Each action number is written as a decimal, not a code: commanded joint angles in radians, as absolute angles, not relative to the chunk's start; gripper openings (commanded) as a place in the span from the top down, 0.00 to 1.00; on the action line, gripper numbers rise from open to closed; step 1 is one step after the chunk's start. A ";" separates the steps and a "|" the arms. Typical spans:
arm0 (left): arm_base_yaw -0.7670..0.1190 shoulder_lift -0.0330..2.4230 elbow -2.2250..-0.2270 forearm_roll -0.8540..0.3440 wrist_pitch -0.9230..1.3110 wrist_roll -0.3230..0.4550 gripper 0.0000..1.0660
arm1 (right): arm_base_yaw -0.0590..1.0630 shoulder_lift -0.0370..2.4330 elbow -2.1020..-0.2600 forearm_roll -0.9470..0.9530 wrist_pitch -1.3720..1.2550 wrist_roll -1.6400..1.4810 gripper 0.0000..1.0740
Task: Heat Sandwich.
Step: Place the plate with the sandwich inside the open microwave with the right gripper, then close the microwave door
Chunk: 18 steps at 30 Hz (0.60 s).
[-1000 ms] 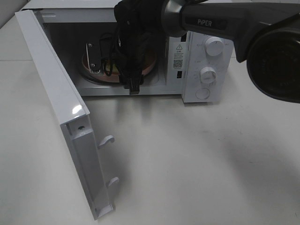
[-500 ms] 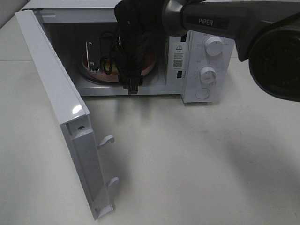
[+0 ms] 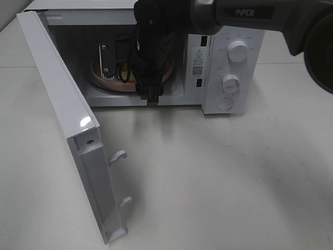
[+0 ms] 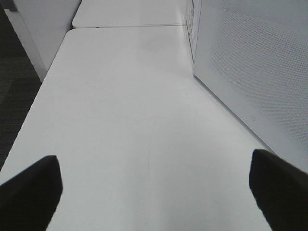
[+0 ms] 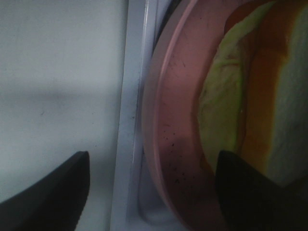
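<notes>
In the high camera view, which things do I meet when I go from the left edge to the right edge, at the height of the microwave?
Open microwave door -> pink plate inside the oven -> warning label -> control dials.

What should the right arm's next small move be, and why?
Probably back the right gripper straight out of the microwave. Its jaws stand open on either side of the rim of the pink plate, gripping nothing. The plate, with the sandwich on it, already sits inside, and the door hangs open. The arm must clear before the door can shut.
</notes>
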State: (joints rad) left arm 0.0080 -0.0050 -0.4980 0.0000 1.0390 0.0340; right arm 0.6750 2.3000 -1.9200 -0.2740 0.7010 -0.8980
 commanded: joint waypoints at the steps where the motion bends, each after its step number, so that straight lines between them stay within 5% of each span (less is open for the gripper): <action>1: 0.008 -0.004 -0.495 -0.006 1.035 0.036 0.01 | 0.677 2.260 -1.870 -0.282 0.686 -0.897 0.33; 18: 0.008 -0.004 -0.495 -0.006 1.035 0.036 0.01 | 0.677 2.057 -1.571 -0.284 0.552 -0.897 0.33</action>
State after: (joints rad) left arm 0.0080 -0.0050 -0.4980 0.0000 1.0390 0.0340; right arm 0.6750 2.0720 -1.5790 -0.2820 0.5640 -0.8980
